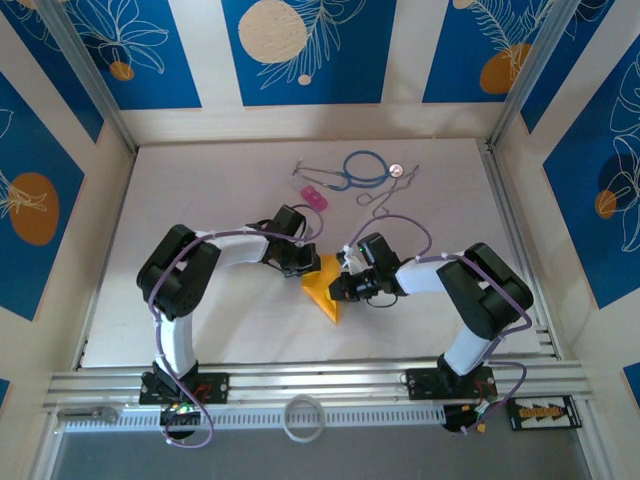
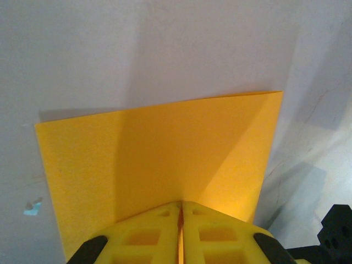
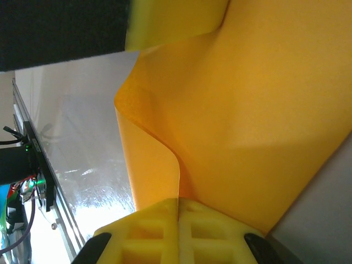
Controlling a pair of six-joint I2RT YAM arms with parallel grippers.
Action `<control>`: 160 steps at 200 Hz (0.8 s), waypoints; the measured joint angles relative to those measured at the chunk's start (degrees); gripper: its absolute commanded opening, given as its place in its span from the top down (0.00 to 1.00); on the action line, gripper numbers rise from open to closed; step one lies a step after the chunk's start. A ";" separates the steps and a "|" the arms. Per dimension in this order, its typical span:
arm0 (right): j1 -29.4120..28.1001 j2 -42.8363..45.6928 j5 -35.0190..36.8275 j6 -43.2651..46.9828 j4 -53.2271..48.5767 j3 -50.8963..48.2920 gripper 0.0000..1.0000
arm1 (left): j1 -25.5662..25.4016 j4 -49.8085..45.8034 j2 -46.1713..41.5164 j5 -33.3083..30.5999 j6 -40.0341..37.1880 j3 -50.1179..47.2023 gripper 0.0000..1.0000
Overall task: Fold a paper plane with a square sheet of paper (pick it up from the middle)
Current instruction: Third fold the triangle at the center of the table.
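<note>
While both arms reach in over the middle of the worktop (image 1: pixel 200 210), the left fingers (image 1: pixel 306 264) and the right fingers (image 1: pixel 342 282) come almost tip to tip, with the orange-yellow sheet of paper (image 1: pixel 326 298) caught between the two arms. From above, the sheet shows as a wedge just below the fingertips, its point aimed at the near rail; whether that point touches the worktop I cannot tell.

In the left wrist view the left fingers (image 2: pixel 184 214) are pressed together (only a hairline seam shows between them), pinching the near edge of the sheet of paper (image 2: pixel 165 148). Beyond the tips the paper spreads wide to both sides, with a soft shadow edge running away from the seam and a darker panel left of it. The pale worktop (image 2: pixel 137 44) lies past its far edge.

In the right wrist view the right fingers (image 3: pixel 181 206) are likewise clamped flat together on the sheet of paper (image 3: pixel 247 110). The sheet bulges out from the seam in a loose S-curve to the left of the tips and sweeps broadly up and to the right.

Well beyond both pairs of fingers, toward the back wall, sit a small pink block (image 1: pixel 315 196) and a loop of blue tubing (image 1: pixel 365 168), apart from each other.
</note>
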State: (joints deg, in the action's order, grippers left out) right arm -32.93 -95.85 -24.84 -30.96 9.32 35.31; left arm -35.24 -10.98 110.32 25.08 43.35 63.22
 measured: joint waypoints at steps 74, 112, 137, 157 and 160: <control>0.07 0.00 0.68 0.72 -1.73 1.66 0.99 | 0.00 0.02 0.00 -0.02 0.02 0.00 0.90; 0.07 0.00 0.92 0.92 -2.56 1.81 1.00 | 0.00 0.02 0.00 0.00 0.02 0.00 0.90; 0.07 0.00 1.18 0.94 -2.78 1.81 1.00 | 0.00 0.02 0.00 0.00 0.02 0.00 0.90; 0.07 0.00 1.51 1.09 -2.80 1.81 1.00 | 0.00 0.02 0.00 0.00 0.02 0.00 0.90; 0.07 0.00 1.53 1.09 -2.82 1.81 0.99 | 0.00 0.02 0.00 -0.02 0.02 0.00 0.90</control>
State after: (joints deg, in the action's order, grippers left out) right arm -32.86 -95.85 -23.31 -29.87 6.50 37.12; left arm -35.24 -10.96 110.32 25.06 43.38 63.22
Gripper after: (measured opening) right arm 0.057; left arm 0.101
